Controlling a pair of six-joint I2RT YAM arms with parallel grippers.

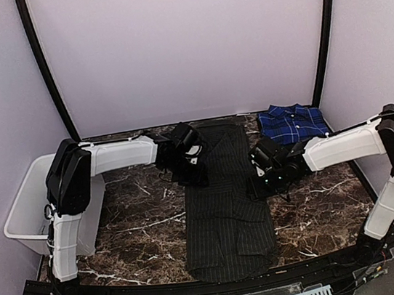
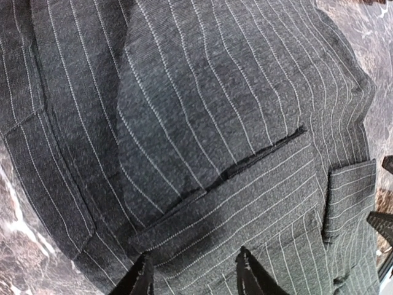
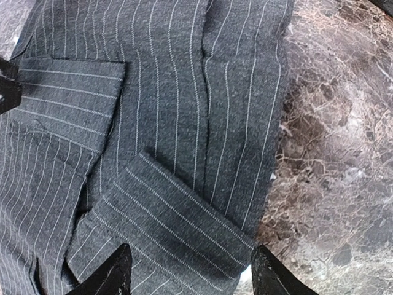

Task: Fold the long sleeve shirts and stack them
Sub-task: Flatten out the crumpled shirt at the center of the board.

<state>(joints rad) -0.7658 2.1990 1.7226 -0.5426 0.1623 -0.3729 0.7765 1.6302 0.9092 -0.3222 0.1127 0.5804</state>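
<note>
Top view. The black pinstriped shirt lies in a long narrow strip down the middle of the marble table, running from the far edge to the near edge. Its sleeves are folded in over the body. The plaid shirt sits folded at the far right corner, apart from the black one. A white bin hangs off the table's left side, behind the left arm. The left gripper is over the strip's left edge in its upper half. The right gripper is at the strip's right edge, a little nearer. From here I cannot tell how either pair of jaws stands.

Left wrist. The left gripper is spread, with its two dark fingertips low in the view. Pinstriped cloth shows between them, with nothing pinched. A folded flap and a cuff edge lie across the shirt.

Right wrist. The right gripper is spread wide, with one fingertip over the cloth. A folded cuff lies between the two tips, not clamped. Bare marble runs along the right of the shirt's edge.
</note>
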